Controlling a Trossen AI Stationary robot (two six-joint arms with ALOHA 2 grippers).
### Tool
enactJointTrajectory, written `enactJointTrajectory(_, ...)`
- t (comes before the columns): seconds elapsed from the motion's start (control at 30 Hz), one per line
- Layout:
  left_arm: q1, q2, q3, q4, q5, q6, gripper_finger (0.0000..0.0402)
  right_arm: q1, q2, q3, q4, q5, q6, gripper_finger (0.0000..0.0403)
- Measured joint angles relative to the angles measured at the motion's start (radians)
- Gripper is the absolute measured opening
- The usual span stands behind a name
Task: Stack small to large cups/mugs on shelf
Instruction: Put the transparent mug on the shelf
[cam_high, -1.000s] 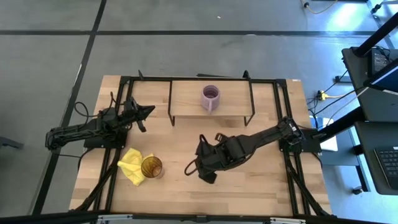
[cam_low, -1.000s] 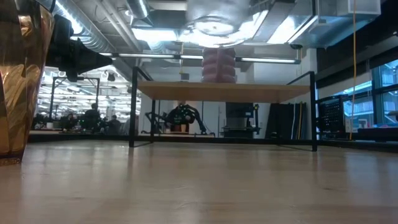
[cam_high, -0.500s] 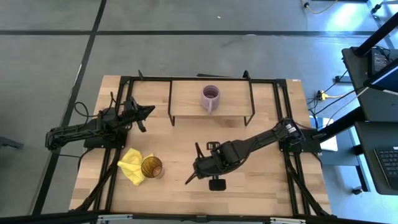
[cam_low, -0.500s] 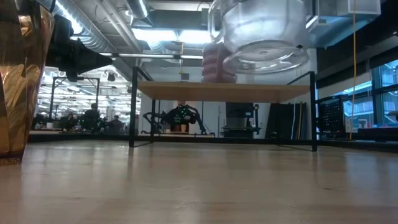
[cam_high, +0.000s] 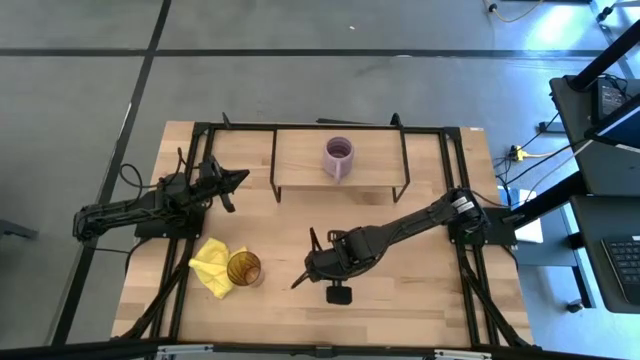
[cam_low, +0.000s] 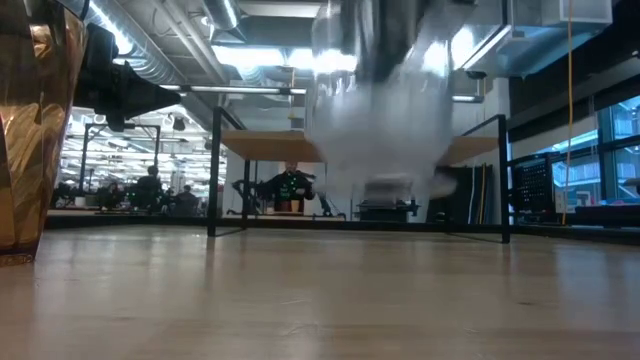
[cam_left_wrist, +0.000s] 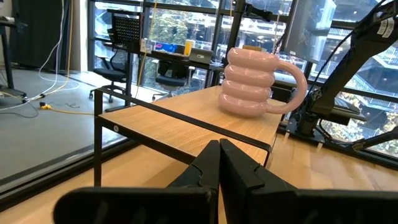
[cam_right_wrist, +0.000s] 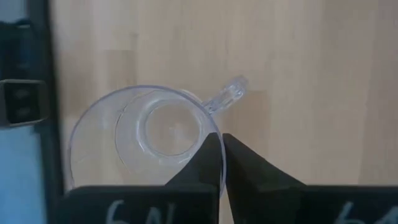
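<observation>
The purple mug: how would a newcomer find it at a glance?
Start at the low light-wood shelf on black wire legs along the table's far edge. The purple mug stands upright on it, near the middle, alone up there. Its stacked bulging rings, loop handle and opaque body separate it from the amber tumbler on the tabletop.

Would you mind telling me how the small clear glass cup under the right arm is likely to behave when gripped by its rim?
The clear glass cup looks smooth and thin-walled, so it may slip between the right gripper fingers, shut on its rim. Being glass, it is probably fragile if dropped on the tabletop. Its small side handle could make it hang slightly off balance.
</observation>
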Motion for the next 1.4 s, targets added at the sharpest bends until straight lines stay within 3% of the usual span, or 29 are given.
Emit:
enactJointTrajectory(0.43,0.0,0.0,0.0,0.0,0.0,0.0,0.0,-0.001,0.0,-0.076,0.099,0.037,0.013,0.0019)
enactJointTrajectory(0.97,0.0,0.0,0.0,0.0,0.0,0.0,0.0,-0.005,0.0,-0.072,0.094,0.057,0.03,0.0102)
enactJointTrajectory(1.2,0.0,0.0,0.0,0.0,0.0,0.0,0.0,-0.009,0.0,0.048,0.092,0.13,0.078,0.011)
enactJointTrajectory(1.4,0.0,0.0,0.0,0.0,0.0,0.0,0.0,-0.04,0.0,0.166,0.098,0.133,0.271,0.0105)
